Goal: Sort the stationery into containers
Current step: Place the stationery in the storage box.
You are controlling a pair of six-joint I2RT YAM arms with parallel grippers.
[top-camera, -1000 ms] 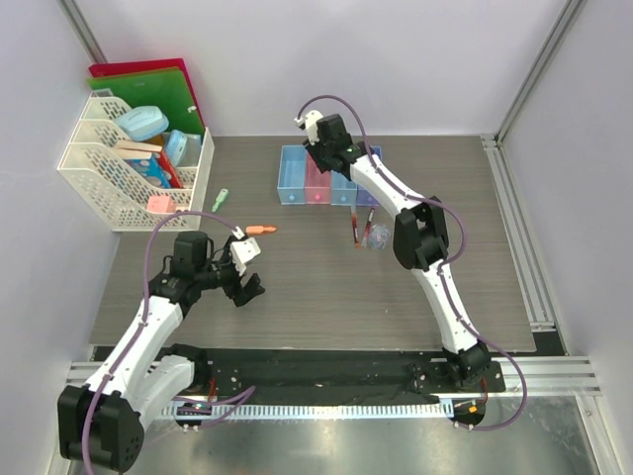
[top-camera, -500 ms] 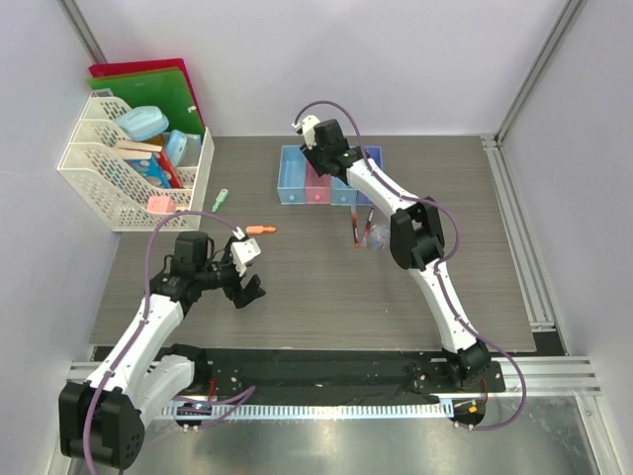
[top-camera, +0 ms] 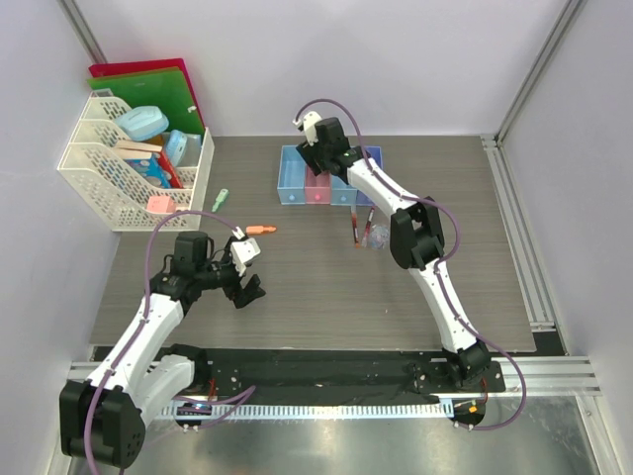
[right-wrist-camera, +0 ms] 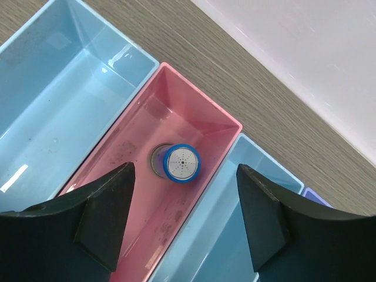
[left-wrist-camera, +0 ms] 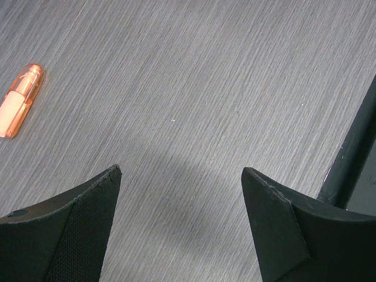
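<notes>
Top view: the left fingers (top-camera: 247, 289) hover low over the bare desk (top-camera: 297, 297), spread and holding nothing. The right arm reaches far across the desk. The right fingers (top-camera: 318, 163) hang over the pink bin (top-camera: 316, 191), second from the left in a row of four joined bins (top-camera: 293, 178). From this view I cannot tell how far open they are, because the wrist hides them. An orange marker (top-camera: 260, 230) lies on the desk just beyond the left fingers. A green piece (top-camera: 220, 199) lies farther back, near a white rack (top-camera: 109, 188). Two pens (top-camera: 355, 230) and a clear lump (top-camera: 378, 238) lie together in front of the bins, partly crossed by the right arm.

Left wrist view: both left fingers (left-wrist-camera: 70, 235) stand wide apart over grey woodgrain, with nothing between them. The marker (left-wrist-camera: 20, 100) lies at the left edge, well clear of them.

Right wrist view: the right fingers (right-wrist-camera: 100, 217) are spread wide and empty, above the pink bin (right-wrist-camera: 194, 117). A small round blue-capped piece (right-wrist-camera: 181, 163) rests inside that bin, a detail the top view does not show. A light blue bin (right-wrist-camera: 59, 100) sits on either side.
</notes>
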